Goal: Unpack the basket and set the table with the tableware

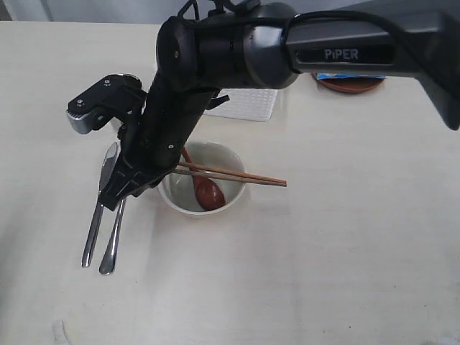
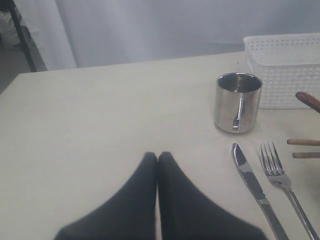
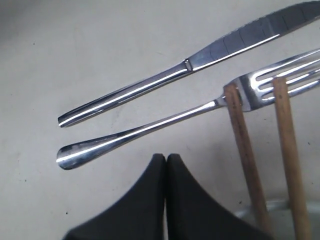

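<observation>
Exterior view: open table [image 1: 359, 244] right of bowl [image 1: 228, 154]; basket [image 1: 248, 104] perhaps beyond.

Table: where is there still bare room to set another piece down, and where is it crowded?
Free: the broad table stretch right of the bowl, in front of the brown plate; the near strip in front of the bowl; and left of the knife. Crowded: knife, fork, bowl holding spoon and chopsticks, basket close behind.

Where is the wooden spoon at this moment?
In the exterior view, the wooden spoon lies inside the white bowl near the middle of the table, under the two chopsticks, just right of the fork.
</observation>
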Robot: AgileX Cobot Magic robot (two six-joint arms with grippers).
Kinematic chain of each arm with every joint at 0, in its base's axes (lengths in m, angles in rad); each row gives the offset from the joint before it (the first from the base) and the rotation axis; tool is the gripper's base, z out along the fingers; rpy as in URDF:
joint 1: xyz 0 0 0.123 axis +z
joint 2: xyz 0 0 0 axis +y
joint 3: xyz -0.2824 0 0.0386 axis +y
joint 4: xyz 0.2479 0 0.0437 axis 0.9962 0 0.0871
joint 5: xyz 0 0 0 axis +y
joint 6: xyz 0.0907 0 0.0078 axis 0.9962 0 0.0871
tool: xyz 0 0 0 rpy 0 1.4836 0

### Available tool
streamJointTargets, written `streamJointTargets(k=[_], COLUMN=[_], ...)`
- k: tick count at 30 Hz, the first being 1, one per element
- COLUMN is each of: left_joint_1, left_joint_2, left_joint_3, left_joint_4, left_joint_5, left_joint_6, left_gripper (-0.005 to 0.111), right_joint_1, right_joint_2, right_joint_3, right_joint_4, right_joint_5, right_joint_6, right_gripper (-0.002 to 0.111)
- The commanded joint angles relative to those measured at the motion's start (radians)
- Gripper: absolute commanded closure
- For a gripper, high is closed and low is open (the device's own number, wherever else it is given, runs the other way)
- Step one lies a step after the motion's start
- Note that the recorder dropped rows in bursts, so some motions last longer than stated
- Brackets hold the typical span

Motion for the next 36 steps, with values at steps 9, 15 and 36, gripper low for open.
streamJointTargets(k=[9,15,36], left_joint_1=[-0.005,-0.005,-0.005], left_joint_2=[-0.002,-0.002,-0.002], left_joint_3=[0.002,0.002,0.002], left_joint_4=[-0.002,-0.002,-0.002], left_joint_5=[-0.001,-0.001,-0.001], left_joint_6=[-0.002,-0.002,-0.002], left_gripper=[0.107,0.107,0.107], right_joint_1=[-0.001,-0.001,-0.001], right_joint_2=[0.002,0.002,0.002], right_joint_3=[-0.009,-0.009,-0.009], right_joint_4=[-0.072,-0.089,-0.126], right_joint_5=[-0.086,-0.099,-0.153], right_joint_6=[0.091,0.111,0.154], right_gripper=[0.109,0.109,0.109])
